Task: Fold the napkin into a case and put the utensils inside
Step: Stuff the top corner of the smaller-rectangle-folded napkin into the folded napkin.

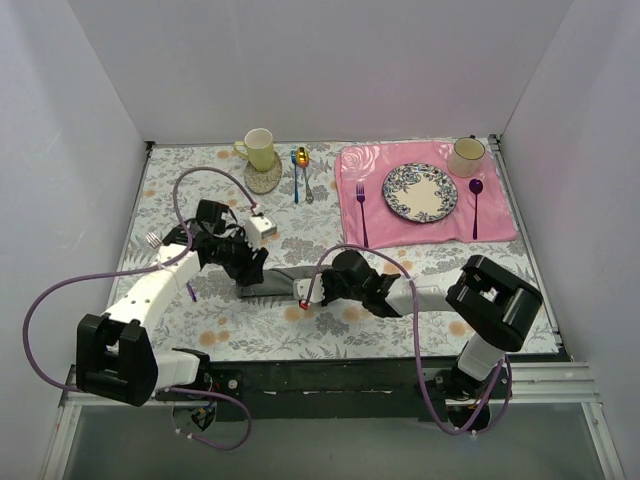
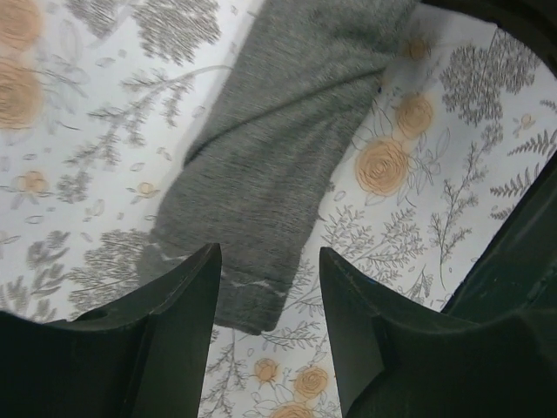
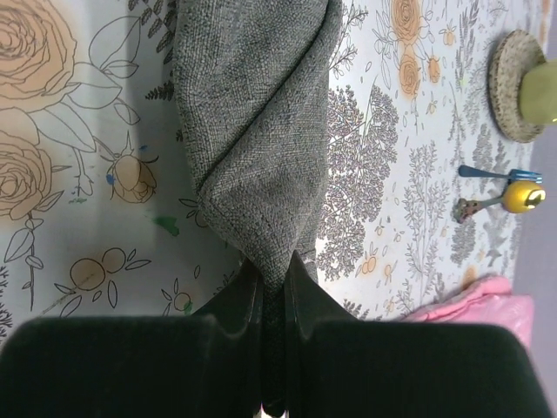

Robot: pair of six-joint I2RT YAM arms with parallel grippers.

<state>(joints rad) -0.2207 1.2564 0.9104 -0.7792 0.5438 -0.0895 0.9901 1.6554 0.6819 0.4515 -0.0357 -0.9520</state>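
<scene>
Right gripper (image 3: pixel 274 266) clamped tight on one narrow end of the grey napkin (image 3: pixel 252 131), left gripper (image 2: pixel 270 261) with its fingers apart either side of the opposite end, not visibly touching the cloth. The napkin lies as a long folded strip on the floral table (image 1: pixel 340 335), between the two arms and toward the near side. The pinch at one end looks meant to anchor the strip and keep it stretched while the other end is taken for the next fold. No pocket shows yet, and nothing can be seen inside the cloth. Well apart at the back, a gold-bowled spoon (image 1: pixel 301 158) rests beside a coaster (image 1: pixel 265 184) carrying a pale green mug (image 1: pixel 261 152); whether the mug holds anything cannot be told. On the pink placemat (image 1: pixel 500 220) a patterned plate (image 1: pixel 392 190) sits bare between a purple fork (image 1: pixel 361 212) and a purple spoon (image 1: pixel 476 205), with a second cup (image 1: pixel 467 160) at the far corner. Which pieces are the utensils meant for the case cannot be told for sure from here
</scene>
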